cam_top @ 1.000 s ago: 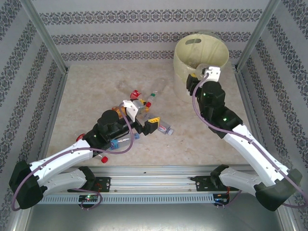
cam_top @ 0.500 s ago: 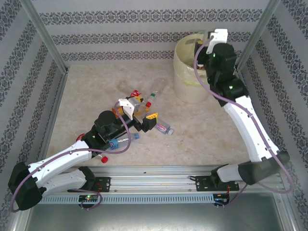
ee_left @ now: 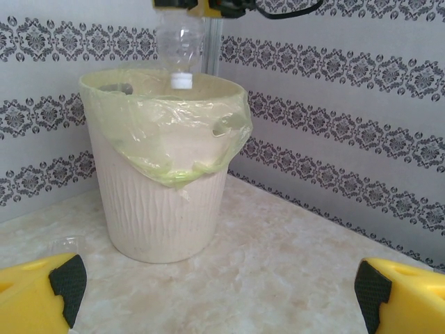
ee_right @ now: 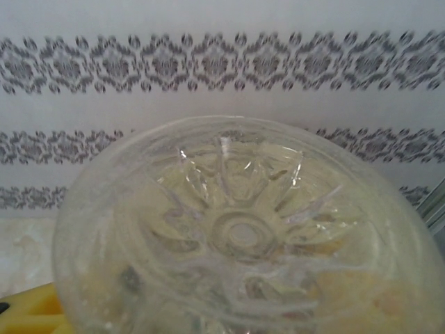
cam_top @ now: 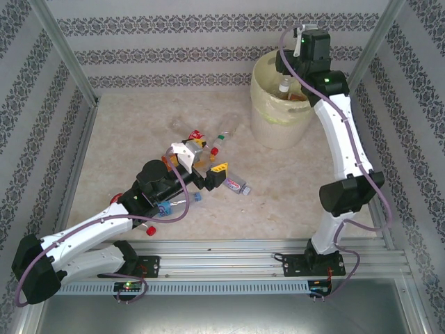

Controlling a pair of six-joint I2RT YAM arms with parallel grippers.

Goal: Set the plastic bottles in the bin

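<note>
While pale-yellow bin is standing at back right of table, liner draped over rim, I am working drop step. My right gripper is grasping clear bottle by base end, hanging it upside down over bin mouth. Next move is calling for loosening fingers, nothing more. My left gripper is gaping empty near leftover bottles. Held bottle is looking empty, white cap pointing down at rim level.
</note>
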